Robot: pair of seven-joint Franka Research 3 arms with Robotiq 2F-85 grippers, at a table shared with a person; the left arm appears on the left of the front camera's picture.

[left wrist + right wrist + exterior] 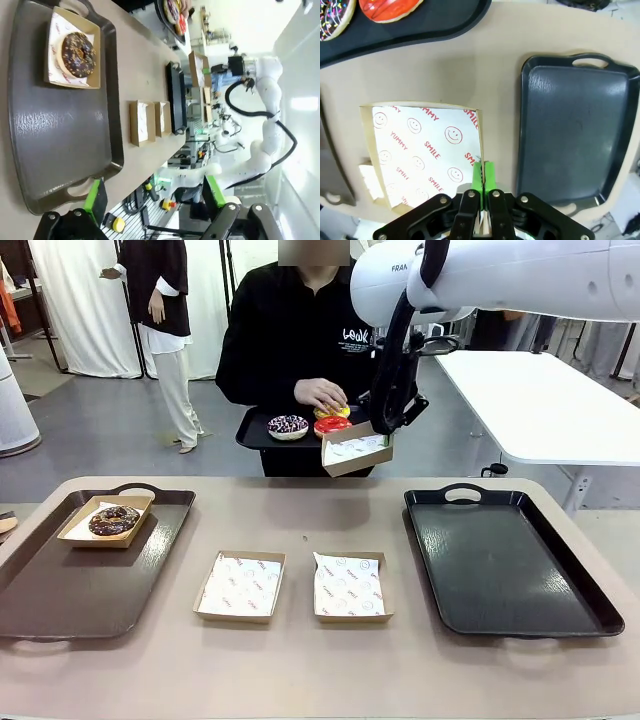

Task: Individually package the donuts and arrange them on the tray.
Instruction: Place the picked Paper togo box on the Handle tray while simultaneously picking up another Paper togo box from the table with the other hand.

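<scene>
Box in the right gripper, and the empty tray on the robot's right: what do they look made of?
Box: thin brown cardboard, matte, folded raw edges; paper liner white, printed with red smileys and words. The right gripper pinches its rim. Tray: probably moulded plastic, near-black, semi-gloss; soft reflections and moulded-in handles suggest so, though coated metal is possible.

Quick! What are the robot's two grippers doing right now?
Left gripper: open, empty.
Right gripper: shut on a paper-lined brown cardboard box.
</scene>
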